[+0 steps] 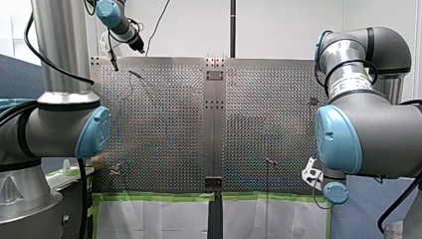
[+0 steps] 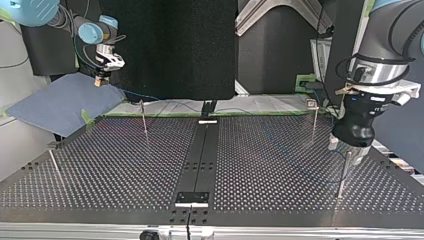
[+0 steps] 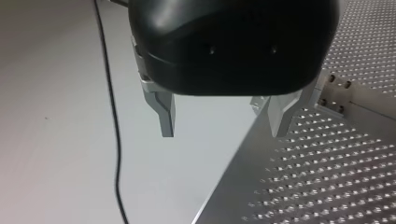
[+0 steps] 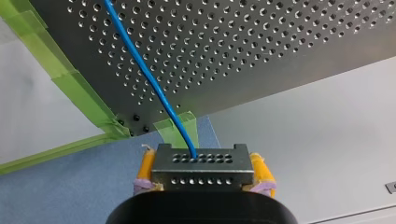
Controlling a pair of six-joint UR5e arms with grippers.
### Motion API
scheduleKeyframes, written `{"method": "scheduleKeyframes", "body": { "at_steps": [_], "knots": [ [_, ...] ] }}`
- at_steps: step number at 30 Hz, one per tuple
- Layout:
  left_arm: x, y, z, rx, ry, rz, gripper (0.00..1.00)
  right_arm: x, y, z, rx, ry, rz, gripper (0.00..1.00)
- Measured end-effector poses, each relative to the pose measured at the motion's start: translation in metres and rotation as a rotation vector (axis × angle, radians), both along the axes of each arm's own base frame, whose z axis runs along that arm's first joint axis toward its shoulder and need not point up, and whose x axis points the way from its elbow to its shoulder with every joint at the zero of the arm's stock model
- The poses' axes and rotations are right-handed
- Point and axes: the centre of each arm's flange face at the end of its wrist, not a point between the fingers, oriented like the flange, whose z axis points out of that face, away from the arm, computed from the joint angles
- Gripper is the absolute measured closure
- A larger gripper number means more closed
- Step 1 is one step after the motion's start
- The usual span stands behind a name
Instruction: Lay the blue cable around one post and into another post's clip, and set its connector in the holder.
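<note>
**A:** Yellow pads [image 4: 147,165] of the right pincer [image 4: 202,163] pressed against both sides of a metal connector [image 4: 201,173], pinching it between them.

**B:** And the blue cable [image 4: 144,70]?

**A:** Running out of the connector's holed face, over a tab of green tape [image 4: 70,84] and on across the perforated table [image 4: 280,46]. Blue sheet [image 4: 70,196] beneath the pincer, just off the table's taped edge.

**B:** From across the table?

**A:** Same pincer at the top view's far left, hanging over that sheet. Well apart from the nearest thin post [image 2: 144,120], upright on the table.

**B:** Left pincer [image 3: 224,119]?

**A:** Spread wide, bare metal fingers [image 3: 166,114] with nothing between them. Hanging over the table's plain edge strip, holes beginning just beyond. Black wire [image 3: 109,93] trailing down the pale background to one side.

**B:** Anything close by?

**A:** In the top view, another thin post standing just beside the left pincer at the view's right. Touching or apart, impossible to tell.
</note>
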Motion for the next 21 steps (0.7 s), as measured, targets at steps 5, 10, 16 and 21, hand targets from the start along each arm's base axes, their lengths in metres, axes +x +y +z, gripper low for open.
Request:
{"method": "scheduleKeyframes", "body": {
  "at_steps": [5,10,16,21],
  "knots": [
    [-0.0037,-0.0014,-0.0047,0.001,0.043,0.009,0.04,0.0006,0.0002,0.0000,0.000,0.000,0.001,1.00],
    [-0.0077,-0.0018,-0.0082,-0.001,0.082,0.014,0.04,0.0011,-0.0001,0.0002,-0.001,0.000,0.002,1.00],
    [-0.0086,-0.0018,-0.0089,-0.001,0.092,0.014,0.04,0.0021,-0.0001,0.0003,-0.002,-0.002,0.005,1.00],
    [-0.0082,-0.0005,-0.0089,0.003,0.092,0.021,0.04,0.0035,-0.0003,0.0007,-0.006,-0.007,0.009,1.00]
  ]
}}
